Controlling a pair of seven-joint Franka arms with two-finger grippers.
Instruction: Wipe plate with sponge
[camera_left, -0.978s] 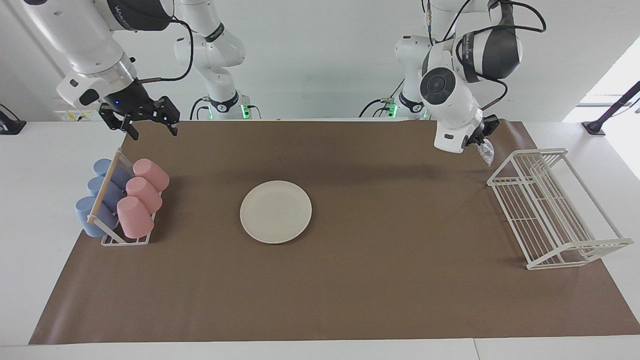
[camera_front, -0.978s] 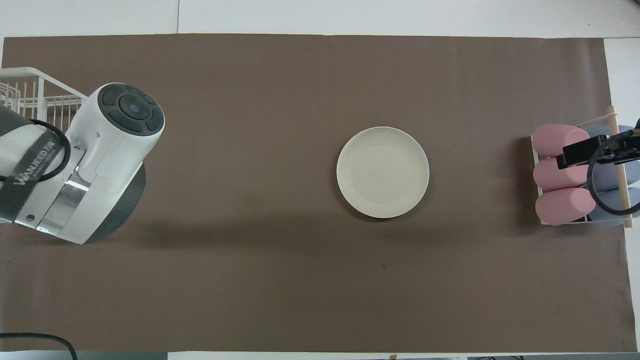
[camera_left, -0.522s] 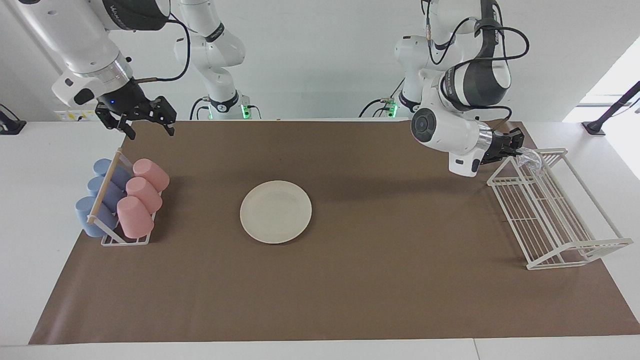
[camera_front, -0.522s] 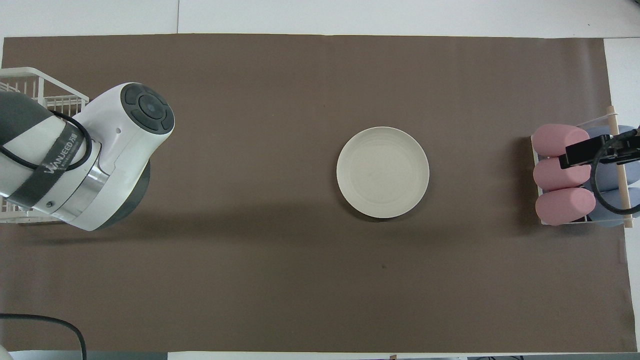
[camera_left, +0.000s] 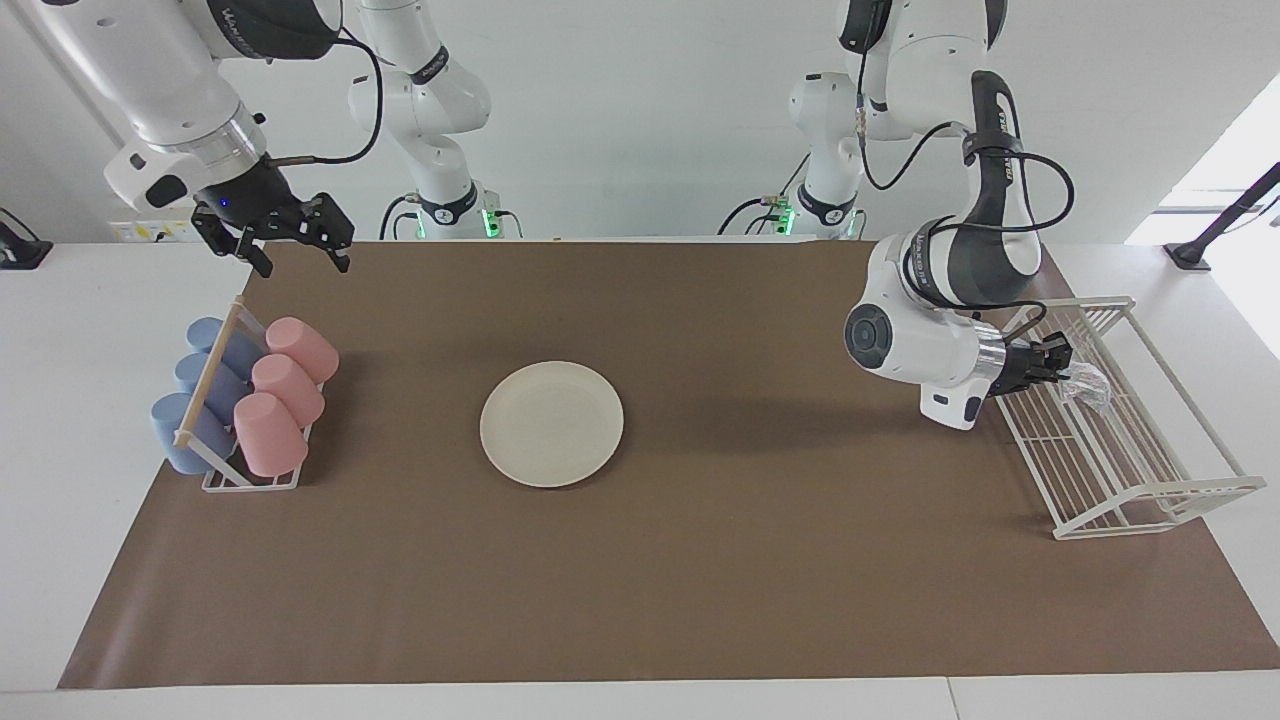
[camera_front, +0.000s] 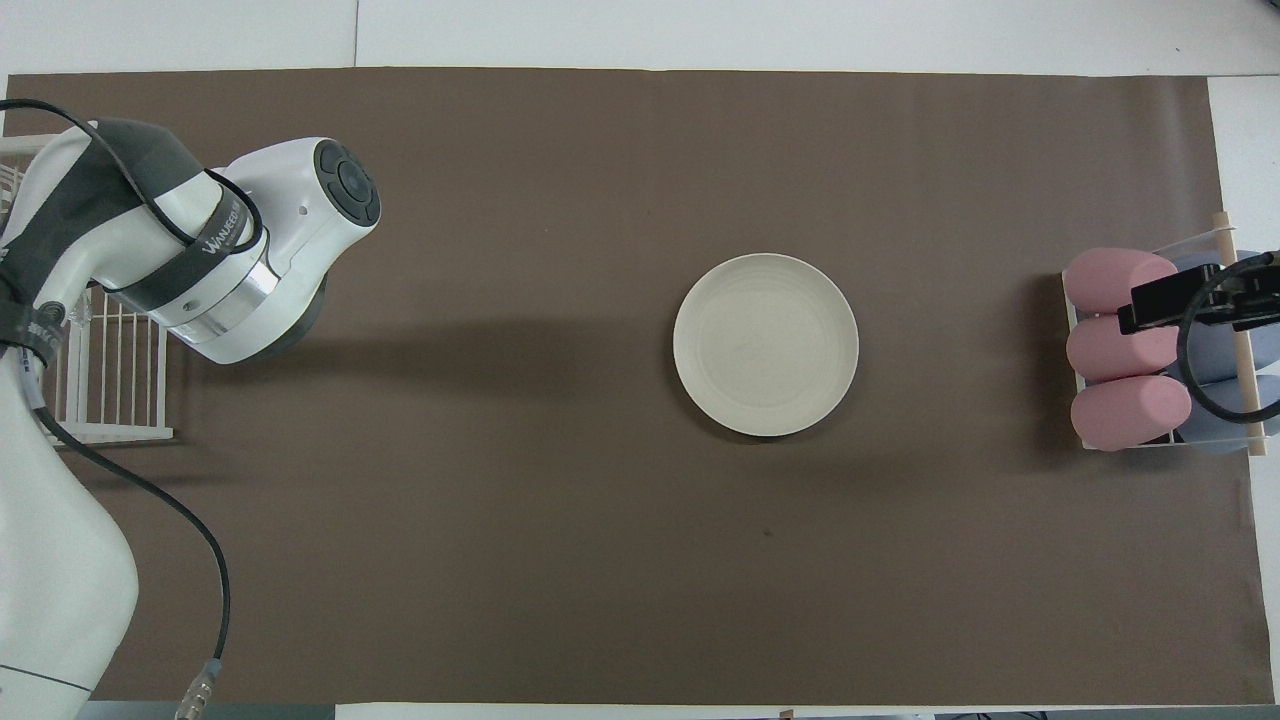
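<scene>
Your left gripper (camera_left: 1062, 361) sits at the right of the facing view, clamped on the sponge (camera_left: 1087, 382), which hangs from its fingertips inside the white wire rack (camera_left: 1130, 470). The plate (camera_left: 552, 424) lies at frame centre on the brown mat (camera_left: 760, 560), well apart from the sponge. Your right gripper (camera_left: 300, 250) waits at upper left, jaws spread and holding nothing, above the cup rack (camera_left: 245, 405).
</scene>
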